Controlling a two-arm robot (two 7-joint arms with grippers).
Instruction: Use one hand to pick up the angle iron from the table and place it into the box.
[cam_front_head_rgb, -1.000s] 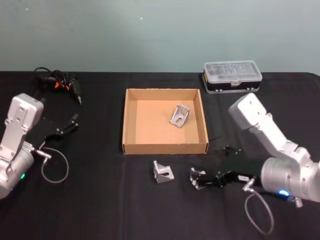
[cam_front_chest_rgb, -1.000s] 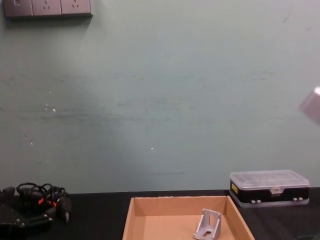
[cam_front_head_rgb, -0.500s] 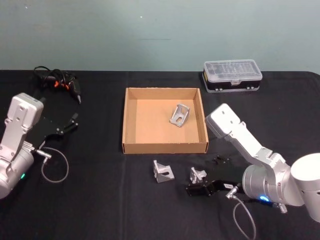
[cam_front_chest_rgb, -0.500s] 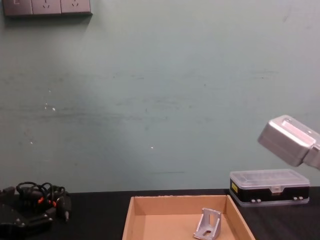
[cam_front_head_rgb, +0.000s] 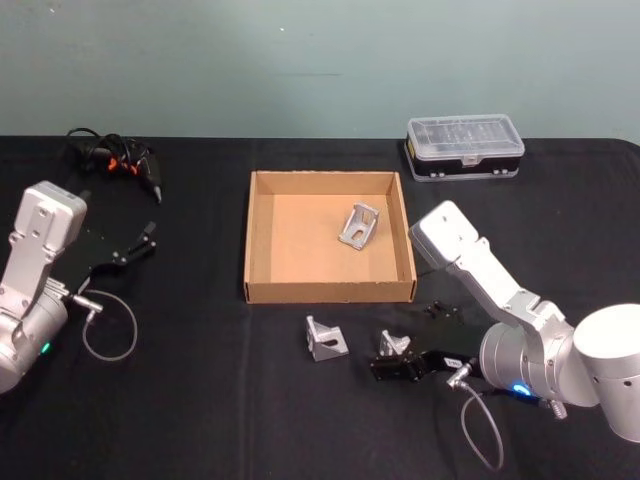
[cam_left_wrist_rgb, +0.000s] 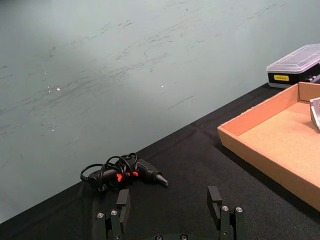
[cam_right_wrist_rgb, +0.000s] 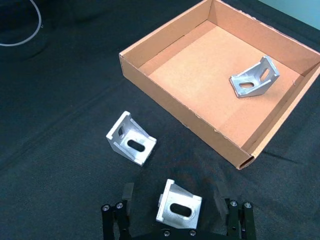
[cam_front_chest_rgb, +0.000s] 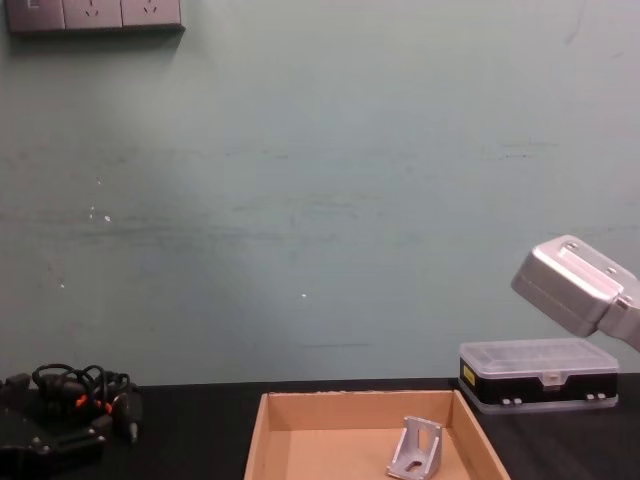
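One angle iron (cam_front_head_rgb: 359, 227) already sits in the box (cam_front_head_rgb: 262, 240), propped on edge toward the far right of its floor. Two more lie on the table (cam_front_head_rgb: 200, 400) just in front of the box's near wall, so the job reads as partway done at best. The left-hand angle iron (cam_front_head_rgb: 325, 340) lies by itself, well clear of either arm. The right-hand angle iron (cam_front_head_rgb: 394, 346) looks to be the one being taken: the right gripper (cam_right_wrist_rgb: 174, 194) is low over the table with its jaws spread wide and empty, and the piece sits between them, slotted face up (the wrist view shows a gap on each side, no contact). Nothing is gripped yet; what is left is closing, lifting, carrying over the near wall and letting go. The left gripper (cam_left_wrist_rgb: 169, 197) is parked at the table's left side, jaws released, holding nothing
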